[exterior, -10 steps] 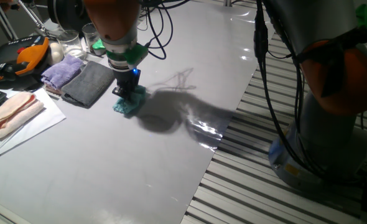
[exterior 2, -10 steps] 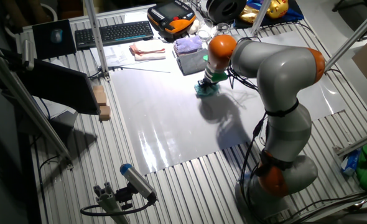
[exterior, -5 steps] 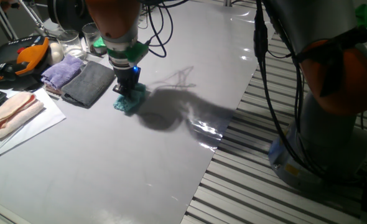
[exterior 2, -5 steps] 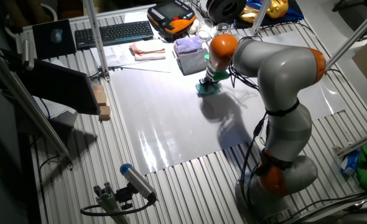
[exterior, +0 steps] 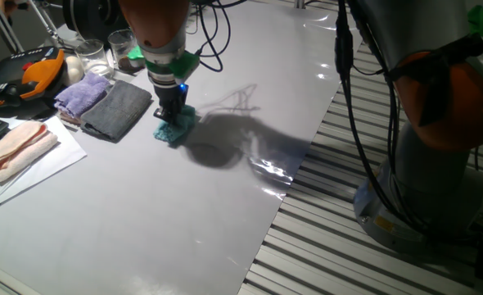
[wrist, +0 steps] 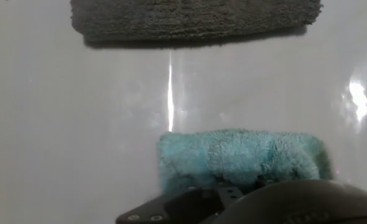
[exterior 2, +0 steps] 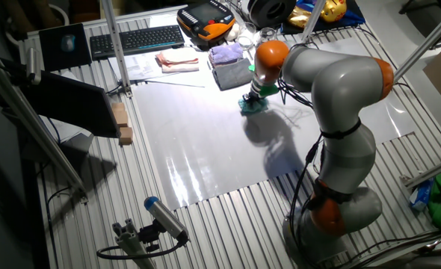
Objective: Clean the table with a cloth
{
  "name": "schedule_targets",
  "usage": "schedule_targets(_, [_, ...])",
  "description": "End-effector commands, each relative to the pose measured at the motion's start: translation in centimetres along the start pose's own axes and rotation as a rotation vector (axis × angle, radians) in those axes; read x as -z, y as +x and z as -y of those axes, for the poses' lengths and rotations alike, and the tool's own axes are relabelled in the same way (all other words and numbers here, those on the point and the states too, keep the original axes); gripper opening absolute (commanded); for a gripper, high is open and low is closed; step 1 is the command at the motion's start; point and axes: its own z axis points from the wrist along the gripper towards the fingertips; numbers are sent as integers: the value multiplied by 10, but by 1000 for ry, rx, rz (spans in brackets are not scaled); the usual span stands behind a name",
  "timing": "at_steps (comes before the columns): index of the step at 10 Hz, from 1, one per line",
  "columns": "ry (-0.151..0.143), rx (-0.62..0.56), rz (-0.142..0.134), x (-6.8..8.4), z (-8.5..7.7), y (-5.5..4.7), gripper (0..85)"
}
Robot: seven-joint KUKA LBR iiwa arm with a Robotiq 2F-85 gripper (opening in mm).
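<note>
- The cloth (exterior: 174, 127) (exterior 2: 253, 104) (wrist: 239, 155), teal and fluffy, lay bunched on the table (exterior: 184, 221) (exterior 2: 198, 142) (wrist: 59, 124), toward the cluttered end of the sheet.
- From the hand view I saw it flat against the glossy surface, its near edge tucked under the dark hand hardware.
- The gripper (exterior: 173, 111) (exterior 2: 256, 96) stood upright straight over the cloth, fingertips down in the pile; it looked pinched on the cloth, but I could not see the finger gap clearly in any view.
- The dark grey folded cloth (exterior: 117, 110) (exterior 2: 232, 75) (wrist: 193, 18) lay just beside the teal one, apart from it, with bare table between them.
- The lilac cloth (exterior: 82, 93) (exterior 2: 226, 54) sat touching the grey one on its far side.
- A pink cloth (exterior: 14, 147) (exterior 2: 177, 58) rested on a white sheet of paper (exterior: 37, 168) near the table edge.
- Clear glass jars (exterior: 102, 53), an orange and black pendant (exterior: 37, 70) (exterior 2: 205, 19) and a keyboard (exterior 2: 137, 39) were beyond the cloths.
- The arm's shadow (exterior: 225, 139) fell on the table beside the cloth.
- The arm's grey and orange base (exterior: 438, 123) (exterior 2: 340, 187) stood on the slatted bench off the sheet's edge.
</note>
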Motion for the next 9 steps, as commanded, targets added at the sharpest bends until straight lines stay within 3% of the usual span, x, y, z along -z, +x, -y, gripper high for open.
schedule_targets(1, [0, 4, 0, -1, 3, 1, 0])
schedule_targets(5, [3, 26, -1, 0, 18, 8, 0])
schedule_targets(9, [13, 18, -28, 5, 21, 24, 0])
